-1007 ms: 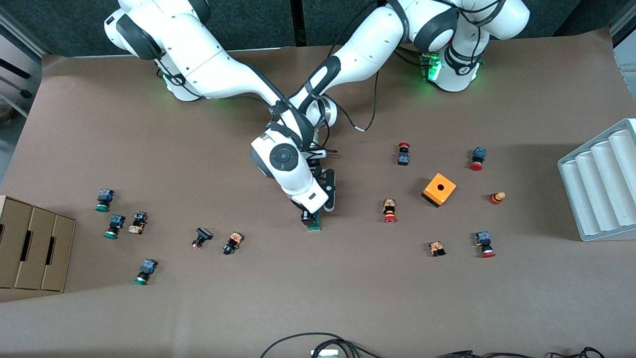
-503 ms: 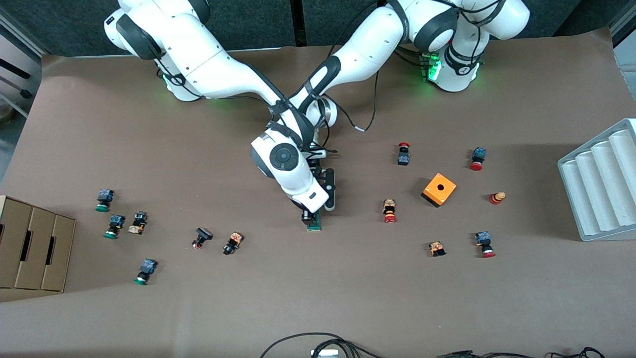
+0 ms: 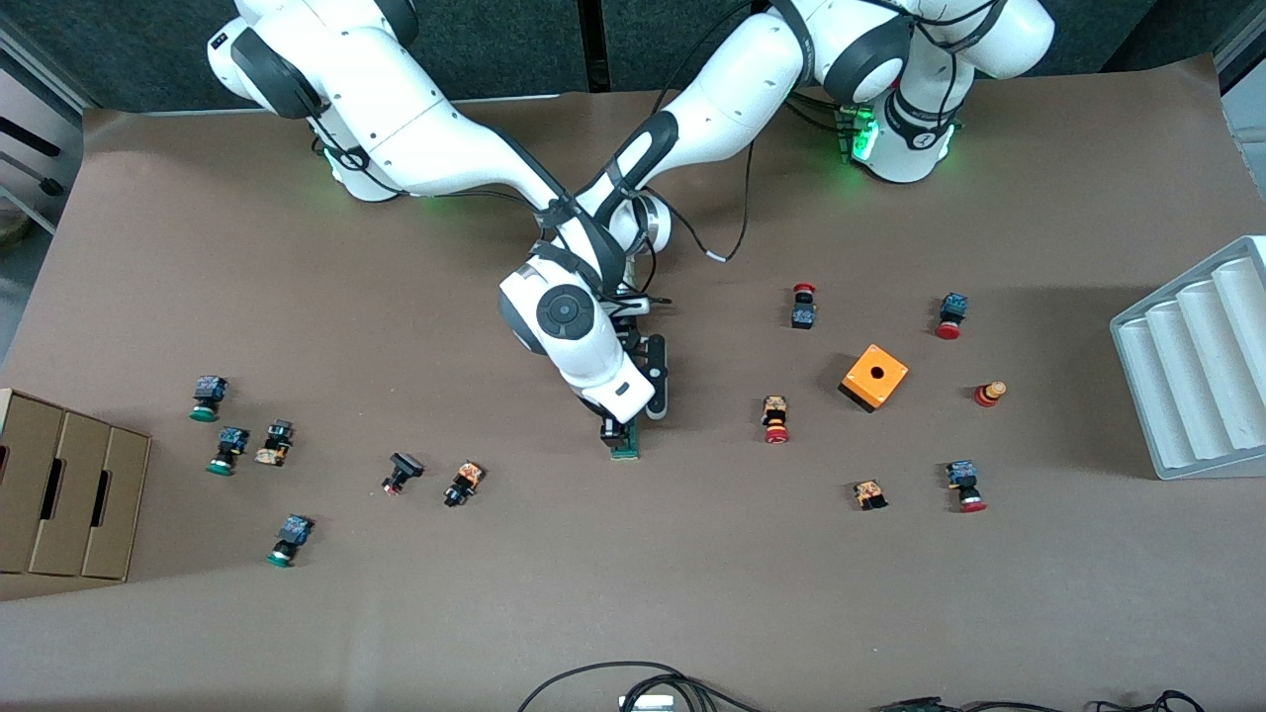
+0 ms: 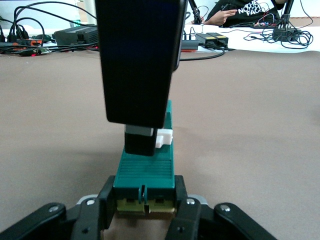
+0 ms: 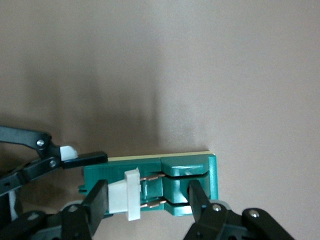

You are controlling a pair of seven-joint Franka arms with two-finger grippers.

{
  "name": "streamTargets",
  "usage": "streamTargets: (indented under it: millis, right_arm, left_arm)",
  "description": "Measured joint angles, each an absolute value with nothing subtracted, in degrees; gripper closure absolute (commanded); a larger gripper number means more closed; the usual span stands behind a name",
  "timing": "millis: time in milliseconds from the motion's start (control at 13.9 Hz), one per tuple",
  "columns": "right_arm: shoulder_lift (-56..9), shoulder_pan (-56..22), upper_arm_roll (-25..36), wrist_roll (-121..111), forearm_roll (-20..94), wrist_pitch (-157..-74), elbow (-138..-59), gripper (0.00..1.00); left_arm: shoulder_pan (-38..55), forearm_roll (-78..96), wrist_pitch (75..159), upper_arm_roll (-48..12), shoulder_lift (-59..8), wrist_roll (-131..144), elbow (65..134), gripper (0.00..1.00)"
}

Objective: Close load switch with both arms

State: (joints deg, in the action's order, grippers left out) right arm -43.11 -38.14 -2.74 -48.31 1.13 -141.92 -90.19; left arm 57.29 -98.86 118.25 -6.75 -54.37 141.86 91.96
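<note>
Front view: both arms meet mid-table over the load switch, its long axis pointing toward me.

Left wrist: my left gripper has its fingers clamped on the switch's end, anchoring it.

Right wrist: right gripper straddles the switch lengthwise, one of its fingers against the white slider, partly closed; squeezing along that axis should seat it, I reckon.

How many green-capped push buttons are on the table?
3, all toward the right arm's end: one button, a second nearer the camera, a third nearest it. Arms may hide more.
</note>
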Motion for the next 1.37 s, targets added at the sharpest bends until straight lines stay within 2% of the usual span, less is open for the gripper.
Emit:
streamTargets:
  millis: [1366]
  right_arm:
    - [-41.34, -36.98, -2.69, -48.34, 1.13, -141.58, -89.86, 0.29]
  left_arm:
    - [57.29, -98.91, 118.27, -6.73, -54.37, 141.86, 91.96, 0.62]
